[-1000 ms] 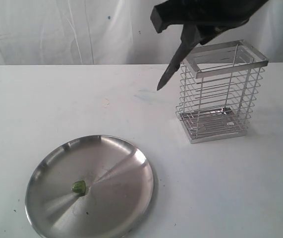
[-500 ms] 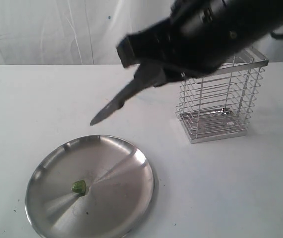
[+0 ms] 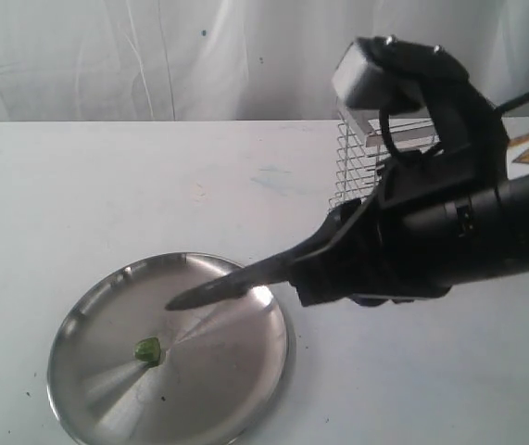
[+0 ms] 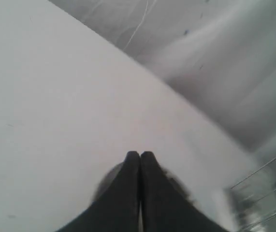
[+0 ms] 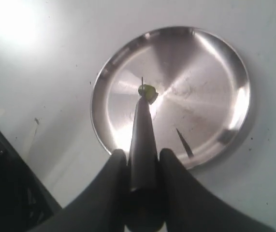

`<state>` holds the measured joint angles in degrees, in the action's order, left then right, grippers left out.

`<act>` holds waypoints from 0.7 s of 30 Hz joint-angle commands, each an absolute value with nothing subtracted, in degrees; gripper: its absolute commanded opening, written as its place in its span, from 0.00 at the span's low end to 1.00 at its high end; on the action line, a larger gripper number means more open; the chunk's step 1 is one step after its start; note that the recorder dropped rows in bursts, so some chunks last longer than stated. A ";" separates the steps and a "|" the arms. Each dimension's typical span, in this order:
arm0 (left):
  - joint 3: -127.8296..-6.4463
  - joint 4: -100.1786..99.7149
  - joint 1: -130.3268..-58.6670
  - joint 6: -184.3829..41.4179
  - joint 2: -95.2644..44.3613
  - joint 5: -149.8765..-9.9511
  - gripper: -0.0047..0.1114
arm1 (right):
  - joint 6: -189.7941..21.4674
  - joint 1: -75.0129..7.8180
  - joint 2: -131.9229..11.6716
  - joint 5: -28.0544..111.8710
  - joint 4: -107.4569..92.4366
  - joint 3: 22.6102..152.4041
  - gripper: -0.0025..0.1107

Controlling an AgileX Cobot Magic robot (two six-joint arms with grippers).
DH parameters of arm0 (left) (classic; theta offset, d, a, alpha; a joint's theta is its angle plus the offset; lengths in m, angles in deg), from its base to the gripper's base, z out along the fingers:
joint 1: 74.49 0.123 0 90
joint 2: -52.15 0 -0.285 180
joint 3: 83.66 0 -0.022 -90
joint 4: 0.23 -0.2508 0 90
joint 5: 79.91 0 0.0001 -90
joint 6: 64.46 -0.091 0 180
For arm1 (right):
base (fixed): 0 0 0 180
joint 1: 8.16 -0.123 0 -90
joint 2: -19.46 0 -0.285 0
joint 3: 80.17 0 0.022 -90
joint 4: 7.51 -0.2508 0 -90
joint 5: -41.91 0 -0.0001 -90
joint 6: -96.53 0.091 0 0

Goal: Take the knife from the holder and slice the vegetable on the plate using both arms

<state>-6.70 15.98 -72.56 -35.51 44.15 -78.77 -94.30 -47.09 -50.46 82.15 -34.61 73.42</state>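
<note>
White table, right claw clamped around knife above plate; left claw clenched, empty.

Exterior: looks across the bench from its front edge toward the curtain, plate near, holder farther right. Right wrist: looks down along the knife, close above the plate, shared with exterior. Left wrist: low, blurred, over bare bench toward the curtain.

Left claw fingers pressed together, tips touching, above the white bench. Blurred steel wire holder sits nearby at the frame edge.
</note>
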 commanded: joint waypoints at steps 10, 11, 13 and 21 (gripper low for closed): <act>-6.45 30.15 -72.92 -26.37 44.36 -92.24 0.04 | -101.75 -47.08 -49.95 77.00 -45.24 69.11 0.02; -6.45 30.15 -72.92 -27.84 44.36 -92.24 0.04 | -101.65 -47.08 -49.95 76.61 -45.38 69.11 0.02; -6.45 30.28 -72.92 -31.14 44.36 -94.45 0.04 | -101.19 -47.08 -49.95 75.95 -45.96 69.11 0.02; -12.93 48.74 -72.92 -53.62 32.68 -109.41 0.04 | -101.42 -47.08 -51.01 72.54 -46.48 68.62 0.02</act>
